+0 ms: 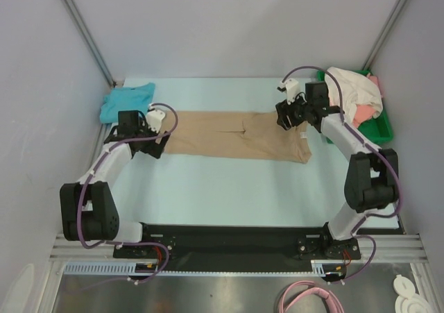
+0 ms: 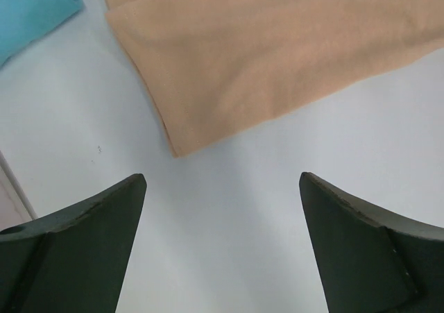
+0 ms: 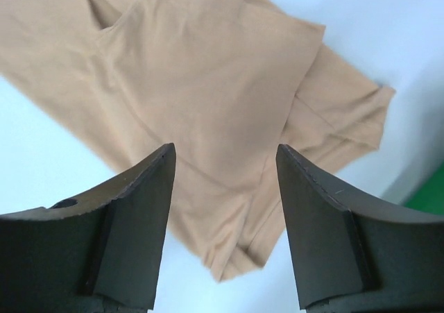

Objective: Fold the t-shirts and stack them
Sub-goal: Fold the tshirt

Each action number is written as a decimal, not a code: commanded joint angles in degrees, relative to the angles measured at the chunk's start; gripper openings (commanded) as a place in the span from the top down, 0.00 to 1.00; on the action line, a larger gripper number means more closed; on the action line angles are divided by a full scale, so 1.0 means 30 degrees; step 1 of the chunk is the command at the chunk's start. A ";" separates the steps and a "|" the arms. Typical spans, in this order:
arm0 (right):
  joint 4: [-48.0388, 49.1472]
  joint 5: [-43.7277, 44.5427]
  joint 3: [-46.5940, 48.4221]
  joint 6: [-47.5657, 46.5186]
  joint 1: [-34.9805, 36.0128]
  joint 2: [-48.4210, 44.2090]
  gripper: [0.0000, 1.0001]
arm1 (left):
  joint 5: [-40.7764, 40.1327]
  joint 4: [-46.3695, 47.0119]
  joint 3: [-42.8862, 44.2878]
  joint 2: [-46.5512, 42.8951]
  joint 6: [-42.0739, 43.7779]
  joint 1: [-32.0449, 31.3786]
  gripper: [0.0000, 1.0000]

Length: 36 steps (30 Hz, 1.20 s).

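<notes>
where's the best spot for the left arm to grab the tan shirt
Probably the tan shirt at its left-end corner, coming down at a slant from above: the left end effector hangs open just short of it. The shirt lies flat in a long strip, so only its edges and corners can be pinched.

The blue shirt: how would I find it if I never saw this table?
Look at the pale table, then its far left corner, just beyond the left arm. The teal-blue shirt lies bunched there, beside the long tan shirt. It is the only bright blue thing.
</notes>
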 commanded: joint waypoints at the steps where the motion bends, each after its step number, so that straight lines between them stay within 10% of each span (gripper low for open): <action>1: -0.1108 0.0880 -0.1209 -0.0098 0.0130 -0.3003 0.35 | 0.0462 -0.0362 0.0212 0.0346 0.1992 -0.0161 0.04; 8: -0.0087 0.0793 -0.5077 0.0692 0.0101 -0.7489 0.33 | 0.0377 -0.2413 0.1996 0.3159 0.5563 -0.0161 0.46; 29: 0.0236 0.0061 -0.5695 0.0458 -0.0514 -0.6818 0.33 | -0.1909 -0.3353 0.5252 0.8873 0.7032 -0.0132 0.48; 32: 0.0266 0.0119 -0.5754 0.0400 -0.0514 -0.6672 0.34 | -0.1998 -0.3060 0.5223 0.9168 0.7033 -0.0103 0.58; 36: 0.0266 0.0236 -0.5783 0.0370 -0.0514 -0.6584 0.34 | -0.2232 -0.2679 0.4755 0.8994 0.6945 -0.0103 1.00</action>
